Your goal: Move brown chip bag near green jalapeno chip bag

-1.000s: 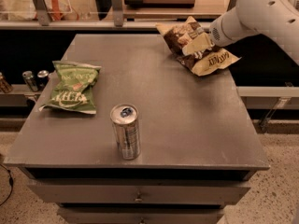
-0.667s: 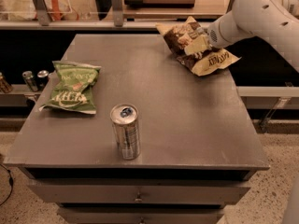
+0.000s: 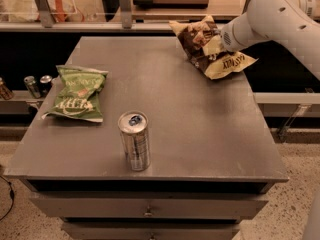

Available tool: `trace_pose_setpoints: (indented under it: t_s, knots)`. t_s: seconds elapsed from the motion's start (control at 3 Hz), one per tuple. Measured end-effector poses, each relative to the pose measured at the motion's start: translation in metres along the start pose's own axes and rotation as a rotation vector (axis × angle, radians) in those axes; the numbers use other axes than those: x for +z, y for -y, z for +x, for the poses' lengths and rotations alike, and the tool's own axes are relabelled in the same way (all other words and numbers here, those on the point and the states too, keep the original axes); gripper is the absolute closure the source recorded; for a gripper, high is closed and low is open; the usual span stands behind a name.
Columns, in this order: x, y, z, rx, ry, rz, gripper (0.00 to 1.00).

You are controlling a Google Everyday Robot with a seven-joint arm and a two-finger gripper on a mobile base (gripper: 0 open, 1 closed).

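Found crinkled dark-brown chip bag with cream end (image 3: pixel 197 46) at far right of grey table (image 3: pixel 200 124), gripper (image 3: pixel 217 41) against it; clamped or spread, could not tell. Feared slipping mid-carry from weak hold, or clipping upright silver can (image 3: pixel 135 141) near crinkled bright-green bag (image 3: pixel 77 94), left.

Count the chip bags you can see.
2. The green jalapeno chip bag lies near the left edge of the table. The brown chip bag is at its far right corner, with the gripper against it. None appear hidden.
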State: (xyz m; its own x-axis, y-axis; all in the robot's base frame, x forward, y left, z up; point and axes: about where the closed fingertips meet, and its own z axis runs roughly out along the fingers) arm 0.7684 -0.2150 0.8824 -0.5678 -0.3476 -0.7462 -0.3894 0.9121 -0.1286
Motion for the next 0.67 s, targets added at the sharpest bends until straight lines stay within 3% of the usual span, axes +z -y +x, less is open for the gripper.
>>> trace_pose_setpoints:
  t_s: [0.33, 0.67]
  knots:
    - [-0.011, -0.002, -0.013, -0.013, 0.038, -0.003, 0.95]
    - [-0.024, -0.004, -0.029, -0.037, 0.081, -0.006, 1.0]
